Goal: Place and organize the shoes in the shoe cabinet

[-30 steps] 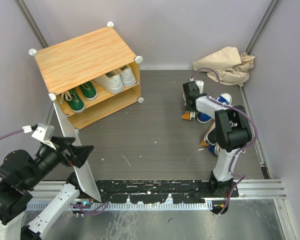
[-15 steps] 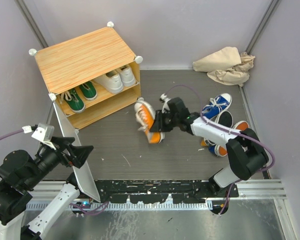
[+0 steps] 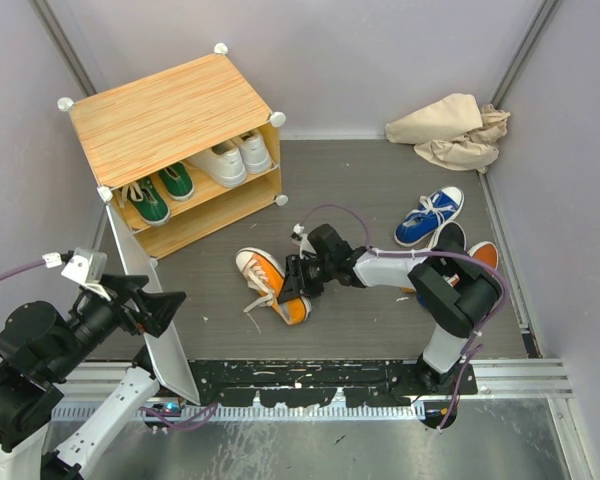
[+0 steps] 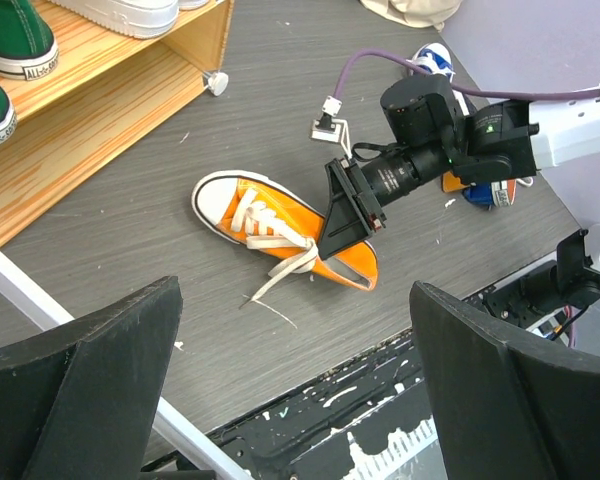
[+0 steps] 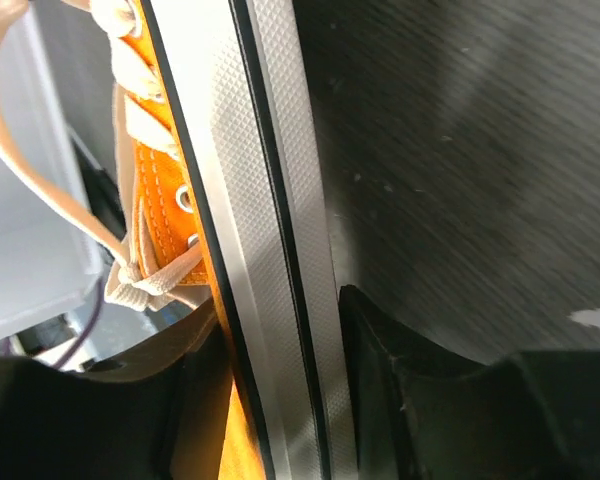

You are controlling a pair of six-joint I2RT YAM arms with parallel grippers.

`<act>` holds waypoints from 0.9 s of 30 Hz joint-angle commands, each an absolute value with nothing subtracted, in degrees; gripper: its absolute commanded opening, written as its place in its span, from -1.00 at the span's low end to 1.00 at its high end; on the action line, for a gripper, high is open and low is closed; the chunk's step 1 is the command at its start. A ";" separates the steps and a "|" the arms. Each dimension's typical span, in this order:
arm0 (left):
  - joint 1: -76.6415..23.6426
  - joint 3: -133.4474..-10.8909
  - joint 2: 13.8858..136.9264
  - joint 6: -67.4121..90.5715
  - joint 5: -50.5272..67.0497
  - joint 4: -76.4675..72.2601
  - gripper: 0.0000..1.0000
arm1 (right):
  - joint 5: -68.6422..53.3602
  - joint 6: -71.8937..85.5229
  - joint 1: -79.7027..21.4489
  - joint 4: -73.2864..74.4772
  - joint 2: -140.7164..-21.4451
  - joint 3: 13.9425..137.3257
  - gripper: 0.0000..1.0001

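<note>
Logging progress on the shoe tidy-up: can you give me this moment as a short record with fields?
cabinet: door open
upper shelf: green pair, white pair
floor, middle: orange shoe, toe toward the cabinet
right hand: straddles that shoe's side; grip unclear
left hand: open, by the door
floor, right: blue shoe
far right corner: beige cloth

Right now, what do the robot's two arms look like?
Both have white tube-like links and chunky black joints. The right arm has a looping purple cable ending in a small white plug; the left arm has one too. The left gripper has wide black wedge-shaped fingers. The right gripper is black.
</note>
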State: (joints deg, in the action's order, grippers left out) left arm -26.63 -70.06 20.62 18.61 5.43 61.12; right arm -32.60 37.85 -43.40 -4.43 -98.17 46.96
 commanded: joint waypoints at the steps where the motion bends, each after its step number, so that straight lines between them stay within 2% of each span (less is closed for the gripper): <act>1: -26.66 -70.69 19.65 19.59 4.60 64.28 0.96 | -23.01 28.31 -43.24 -0.21 -96.96 51.23 0.01; 4: -26.70 -70.60 19.68 19.73 4.60 64.38 0.96 | -15.97 24.33 -43.19 5.06 -95.68 52.21 0.08; 10: -26.72 -70.11 19.36 19.61 4.90 63.89 0.96 | 0.25 19.60 -43.21 15.10 -90.87 54.70 0.69; 15: -26.67 -69.32 19.26 19.32 5.70 63.19 0.96 | 16.66 20.55 -42.80 22.90 -88.05 58.65 0.99; 19: -26.74 -68.75 18.92 18.91 7.56 62.32 0.96 | 27.65 23.74 -38.10 29.75 -87.11 61.91 1.00; 27: -26.70 -67.67 17.28 17.32 10.07 61.65 0.96 | 26.79 29.70 -22.21 39.17 -83.61 65.88 1.00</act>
